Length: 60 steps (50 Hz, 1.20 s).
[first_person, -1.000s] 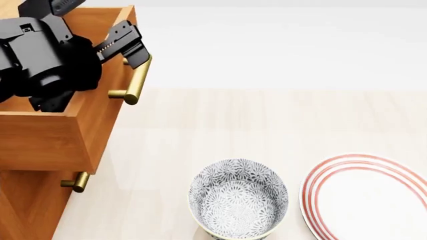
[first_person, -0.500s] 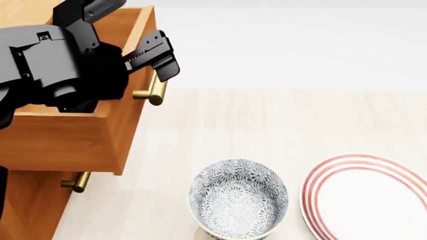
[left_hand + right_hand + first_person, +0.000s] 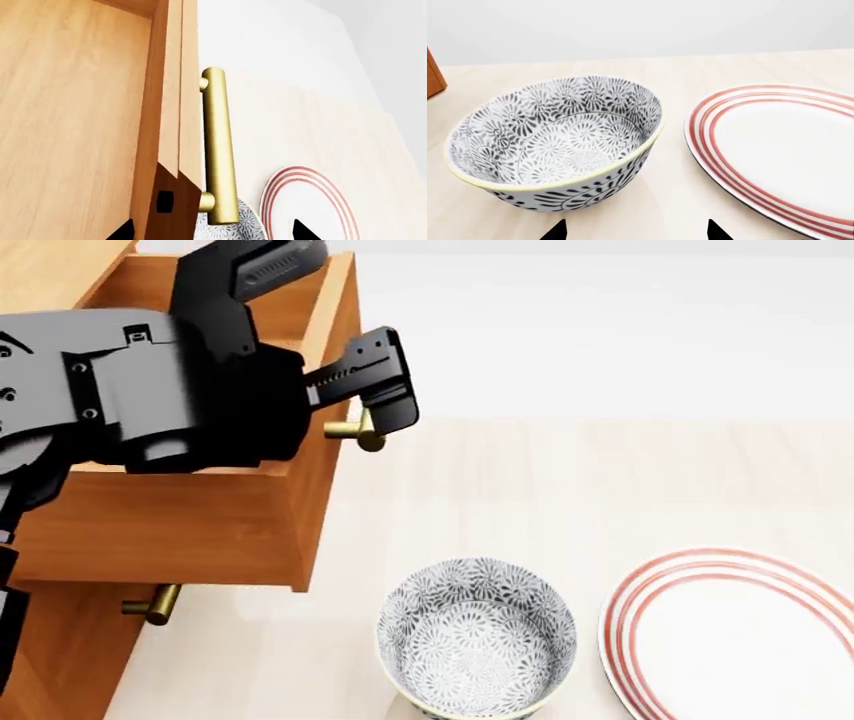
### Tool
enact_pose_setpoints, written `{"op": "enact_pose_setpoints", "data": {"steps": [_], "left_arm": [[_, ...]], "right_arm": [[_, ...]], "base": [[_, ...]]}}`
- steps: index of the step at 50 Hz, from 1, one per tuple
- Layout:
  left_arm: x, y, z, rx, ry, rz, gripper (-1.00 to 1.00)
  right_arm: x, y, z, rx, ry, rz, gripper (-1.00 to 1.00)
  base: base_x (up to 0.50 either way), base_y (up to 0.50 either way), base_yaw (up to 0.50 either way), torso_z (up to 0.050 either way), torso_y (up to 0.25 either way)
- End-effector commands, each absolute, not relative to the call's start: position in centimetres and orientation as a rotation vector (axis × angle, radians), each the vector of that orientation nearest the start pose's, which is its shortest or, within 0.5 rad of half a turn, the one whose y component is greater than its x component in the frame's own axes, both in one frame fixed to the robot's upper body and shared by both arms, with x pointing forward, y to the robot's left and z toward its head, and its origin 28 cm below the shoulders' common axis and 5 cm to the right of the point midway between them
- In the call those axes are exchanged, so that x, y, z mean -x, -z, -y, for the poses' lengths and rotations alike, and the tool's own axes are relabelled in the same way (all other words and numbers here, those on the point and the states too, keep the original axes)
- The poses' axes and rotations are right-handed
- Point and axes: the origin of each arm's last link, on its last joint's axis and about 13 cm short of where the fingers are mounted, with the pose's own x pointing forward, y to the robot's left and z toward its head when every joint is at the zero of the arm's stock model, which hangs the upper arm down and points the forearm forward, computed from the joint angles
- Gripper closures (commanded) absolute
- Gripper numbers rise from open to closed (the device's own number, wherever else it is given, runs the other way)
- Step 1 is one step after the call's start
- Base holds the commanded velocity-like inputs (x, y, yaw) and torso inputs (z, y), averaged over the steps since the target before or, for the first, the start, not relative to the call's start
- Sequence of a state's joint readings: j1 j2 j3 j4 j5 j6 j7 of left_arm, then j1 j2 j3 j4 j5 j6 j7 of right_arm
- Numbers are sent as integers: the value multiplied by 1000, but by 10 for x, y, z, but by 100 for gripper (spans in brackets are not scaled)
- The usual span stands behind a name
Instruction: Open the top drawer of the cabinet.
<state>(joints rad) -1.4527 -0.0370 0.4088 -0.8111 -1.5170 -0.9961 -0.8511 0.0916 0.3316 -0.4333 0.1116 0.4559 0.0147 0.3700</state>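
At the far left of the head view stands the cabinet (image 3: 60,660), orange-brown wood grain, its lower front running down into the bottom left corner. A brass handle of a lower drawer (image 3: 155,604) pokes out near the lower left. Above it the top drawer (image 3: 187,530) juts out toward the centre of the frame, standing clearly proud of the front below (its lighter inner wood shows along the upper left edge).

The left arm's black body fills the upper left, lying over the drawer's open top. The left gripper (image 3: 363,400) reaches past the drawer front at upper centre-left, one finger (image 3: 380,380) lying over the drawer's brass bar handle (image 3: 358,432), of which only a short end shows beneath it. In the left wrist view the handle (image 3: 219,150) runs as a long brass bar just beside the drawer front (image 3: 180,100), and the two dark fingertips at the bottom edge sit well apart with the bar between them and not pressed against it; the jaws are spread wide around the handle, not clamped.

Right of the cabinet, on the pale wooden floor (image 3: 534,480), sits a patterned bowl (image 3: 477,636) at bottom centre, upright, and just beside it, at lower right, a white plate with red rings (image 3: 731,635), cut by the frame edge.

The right gripper (image 3: 634,231) shows only in its wrist view: two dark tips set wide apart, holding nothing, close to the bowl (image 3: 554,145) and plate (image 3: 780,150).
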Motion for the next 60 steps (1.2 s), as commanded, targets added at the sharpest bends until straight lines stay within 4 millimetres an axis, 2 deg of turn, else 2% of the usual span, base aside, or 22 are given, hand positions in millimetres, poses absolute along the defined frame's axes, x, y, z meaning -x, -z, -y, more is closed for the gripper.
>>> {"op": "enact_pose_setpoints", "data": {"steps": [1,25,45,60], "left_arm": [[-360,-299,-100,432,339,-731,-100],[-352,-313,-81,403,467,-661,-100],[-346,-312,-71,352,559,-621,-100],[-343,-322,-61,374,607,-625,-100]], "right_arm": [[-211,4,99,-53,2,-185,-100],[-212,3,102,-54,11,-188,-100],[-211,4,102,-53,10,-191,-100],[-211,6,102,-54,10,-196,-100]], "base": [[0,0,0,0,0],[0,0,0,0,0],[0,0,-1,0,0],[2,-3,-5,0,0]]}}
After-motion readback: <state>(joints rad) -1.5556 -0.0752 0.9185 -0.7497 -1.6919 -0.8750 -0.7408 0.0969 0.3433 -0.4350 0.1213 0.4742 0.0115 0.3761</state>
